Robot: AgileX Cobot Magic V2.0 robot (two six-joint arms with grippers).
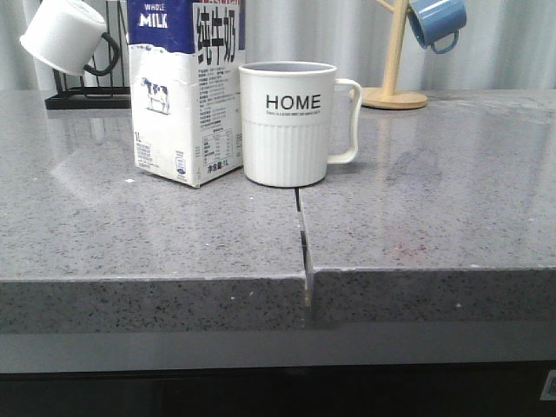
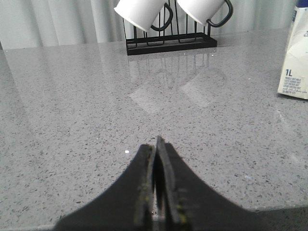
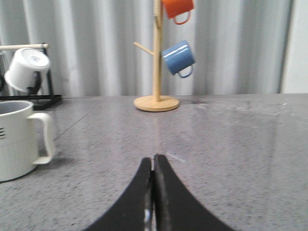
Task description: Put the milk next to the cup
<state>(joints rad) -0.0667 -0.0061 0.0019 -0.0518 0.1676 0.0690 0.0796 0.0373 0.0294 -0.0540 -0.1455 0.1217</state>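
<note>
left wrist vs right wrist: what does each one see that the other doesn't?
Only the left wrist view shows the milk, cut off at the frame edge, a second white mug on the black rack, and the shut left pincer.

Only the right wrist view shows the wooden mug tree with a blue mug and an orange mug, the cup, and the shut right pincer.

Both share the grey countertop, the pale curtain behind, and the black rack with a white mug hanging on it.

Greys, whites and blues

Speckled grey tabletop (image 1: pixel 434 200); white milk (image 1: pixel 184 95) with dark blue top and a black-and-white cow; off-white ribbed cup (image 1: pixel 287 123) lettered black; blue mug (image 1: pixel 437 22) at 1 o'clock.
</note>
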